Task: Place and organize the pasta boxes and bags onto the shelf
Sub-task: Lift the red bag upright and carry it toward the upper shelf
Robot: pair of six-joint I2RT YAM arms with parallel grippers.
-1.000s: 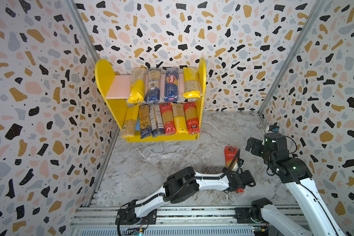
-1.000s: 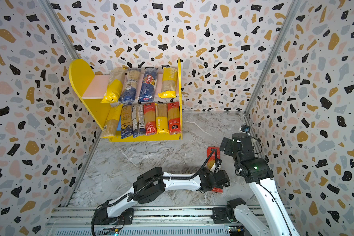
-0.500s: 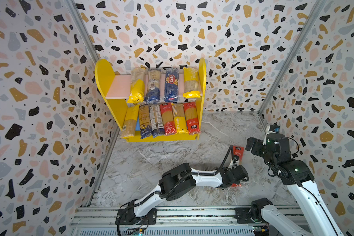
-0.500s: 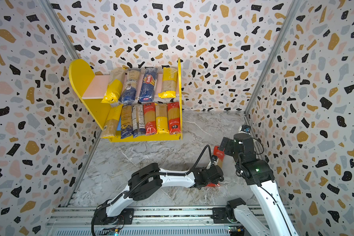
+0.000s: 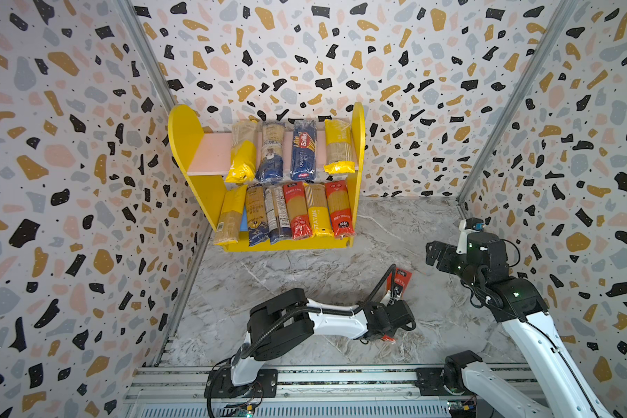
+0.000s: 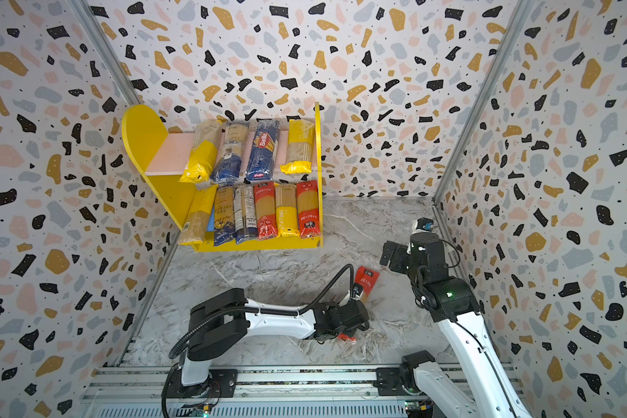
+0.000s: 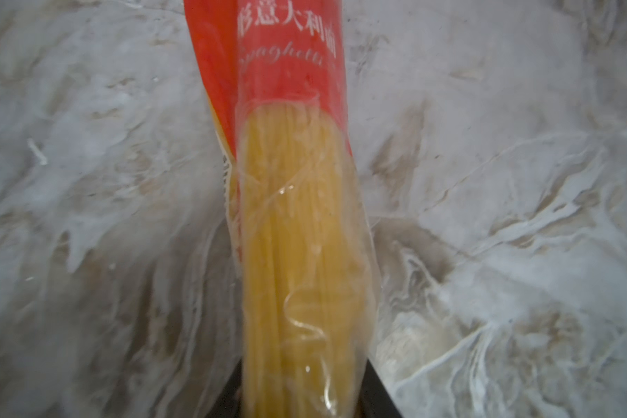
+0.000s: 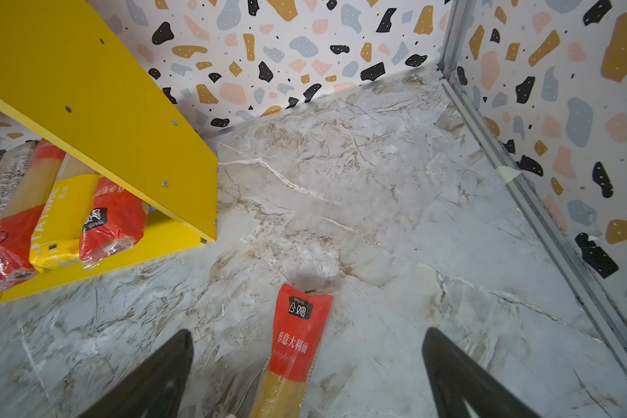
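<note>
Left gripper point(image 5: 394, 323) pinched narrow around the red spaghetti pack point(image 5: 401, 280); right gripper point(image 8: 308, 340) spread wide, empty. Pack runs six-to-twelve o'clock, logo end at twelve

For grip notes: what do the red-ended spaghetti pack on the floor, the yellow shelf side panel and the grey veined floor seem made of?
Red-ended spaghetti pack: thin glossy plastic film, clear over the noodles; it creases and glints. Yellow shelf side panel: probably painted board, matte, screw heads showing. Grey veined floor: marble-look, perhaps a printed sheet; slight sheen.
</note>
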